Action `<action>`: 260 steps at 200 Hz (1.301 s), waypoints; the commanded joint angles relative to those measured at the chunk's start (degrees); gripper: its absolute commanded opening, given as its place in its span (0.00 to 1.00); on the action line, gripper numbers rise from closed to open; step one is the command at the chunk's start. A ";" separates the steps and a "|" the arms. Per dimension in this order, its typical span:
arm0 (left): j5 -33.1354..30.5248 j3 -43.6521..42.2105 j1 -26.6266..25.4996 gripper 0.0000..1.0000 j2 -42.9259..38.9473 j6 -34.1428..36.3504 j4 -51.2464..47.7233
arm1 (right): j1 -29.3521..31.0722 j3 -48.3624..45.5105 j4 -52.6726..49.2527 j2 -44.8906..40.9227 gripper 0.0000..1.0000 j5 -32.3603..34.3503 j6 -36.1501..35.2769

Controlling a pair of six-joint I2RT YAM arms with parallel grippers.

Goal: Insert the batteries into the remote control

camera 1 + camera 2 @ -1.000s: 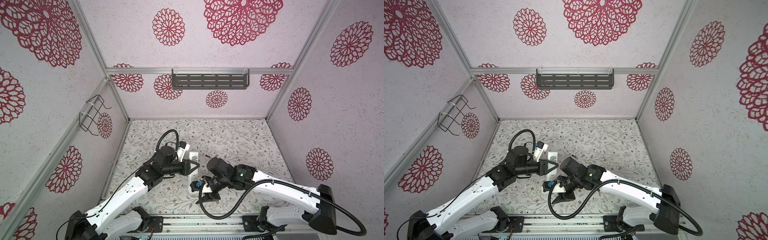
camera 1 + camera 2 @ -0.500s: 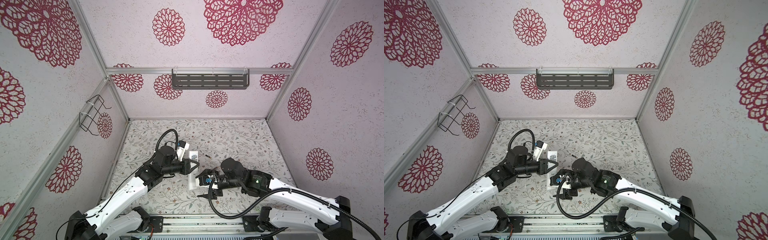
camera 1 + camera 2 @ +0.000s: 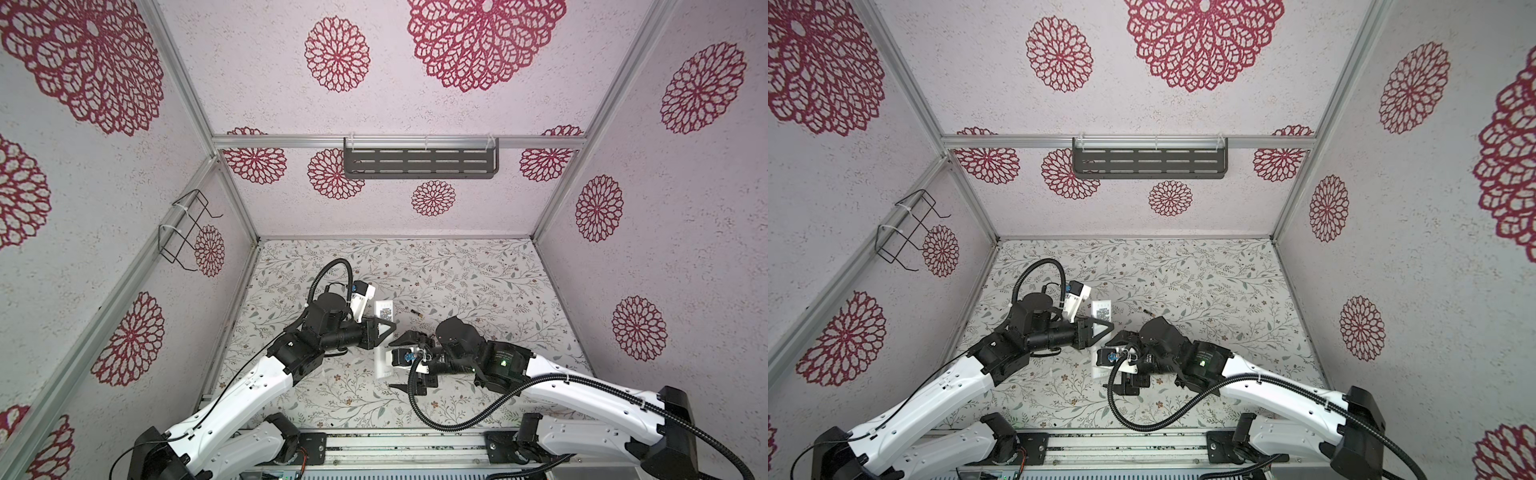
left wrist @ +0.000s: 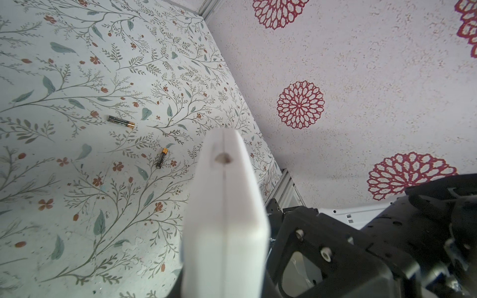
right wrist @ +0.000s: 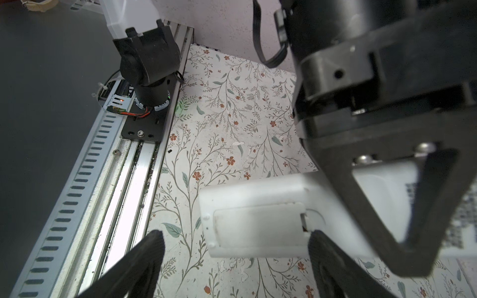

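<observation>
Floral worktop (image 3: 478, 291). Left gripper (image 3: 386, 328) clamped long slim white plastic remote control (image 3: 380, 369); right gripper (image 5: 236, 236), jaws apart lengthwise, faced cover end (image 5: 258, 229).

Remote control (image 3: 381, 368): slim white bar, back side up w/ printed label at far end; battery cover at near end looks shut. Gripped at mid-length by left pincer (image 3: 388, 328). Batteries (image 4: 121, 121): two, dark w/ gold ends, lying flat on worktop (image 4: 77, 77), apart, right of remote.

Matt white plastic remote control (image 5: 258, 191)
</observation>
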 commanded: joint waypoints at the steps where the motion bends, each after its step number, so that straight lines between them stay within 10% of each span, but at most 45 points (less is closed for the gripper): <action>1: 0.03 -0.10 0.27 0.01 0.31 0.49 2.24 | -1.25 0.51 1.12 -0.48 0.90 0.99 0.34; 260: 3.60 -0.19 0.30 0.01 0.69 -0.47 5.44 | -5.28 0.23 5.37 1.63 0.83 -9.48 -1.50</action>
